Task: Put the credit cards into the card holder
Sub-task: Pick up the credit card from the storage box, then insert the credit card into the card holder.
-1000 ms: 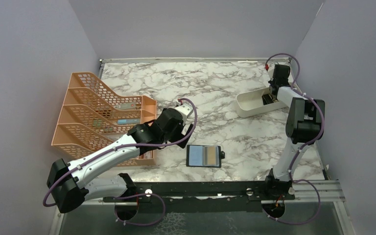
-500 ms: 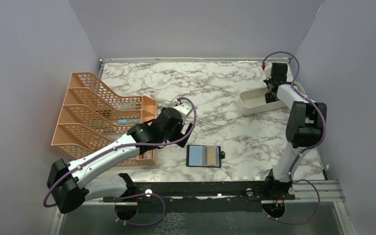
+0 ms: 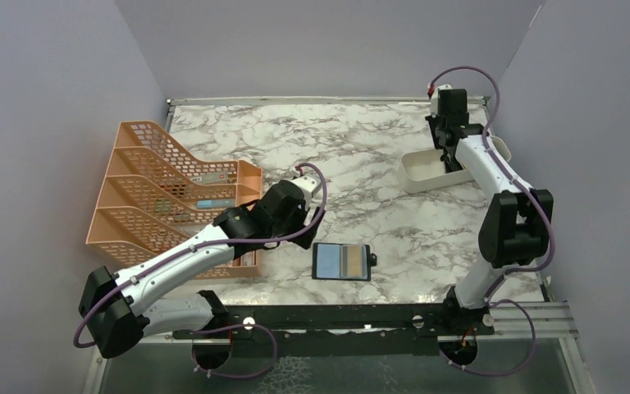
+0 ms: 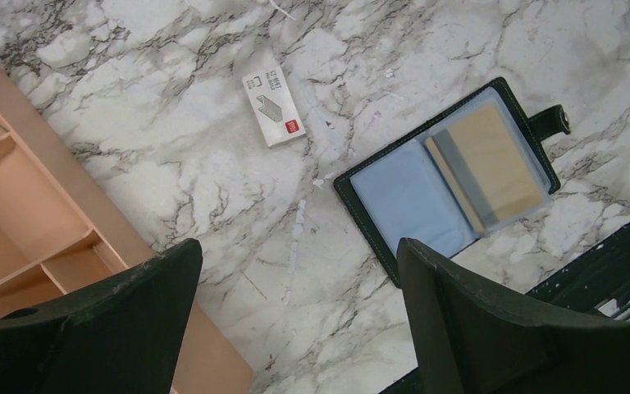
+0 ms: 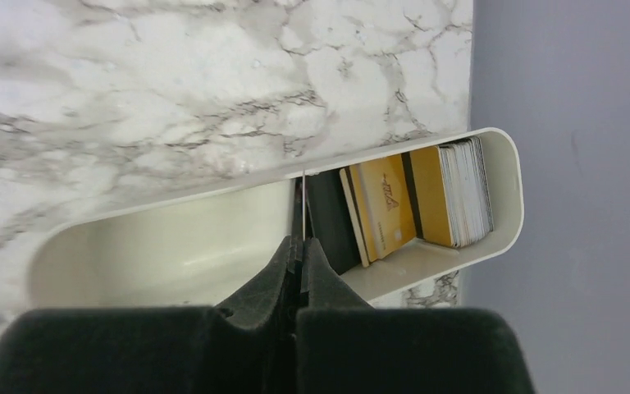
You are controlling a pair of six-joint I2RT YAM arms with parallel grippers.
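The card holder point(image 3: 343, 262) lies open near the table's front edge, blue-grey lining up; it also shows in the left wrist view point(image 4: 447, 176). A yellow-gold card point(image 4: 492, 160) sits in its right pocket. My left gripper point(image 4: 298, 246) is open and empty, hovering left of the holder point(image 3: 295, 197). My right gripper point(image 5: 303, 246) is shut on a thin card point(image 5: 303, 205) seen edge-on, held above the white tray point(image 5: 172, 246). More cards stand in the tray's end: a black one point(image 5: 328, 217), a yellow-gold one point(image 5: 381, 205) and a stack point(image 5: 451, 193).
An orange mesh file rack point(image 3: 164, 189) stands at the left, its edge close under my left gripper point(image 4: 33, 222). A small white piece with a red mark point(image 4: 274, 106) lies on the marble. The white tray point(image 3: 426, 168) sits at the back right near the wall.
My right gripper has risen out of the white tray and moved to the left, with the thin card pinched in it. The left arm has stayed still.
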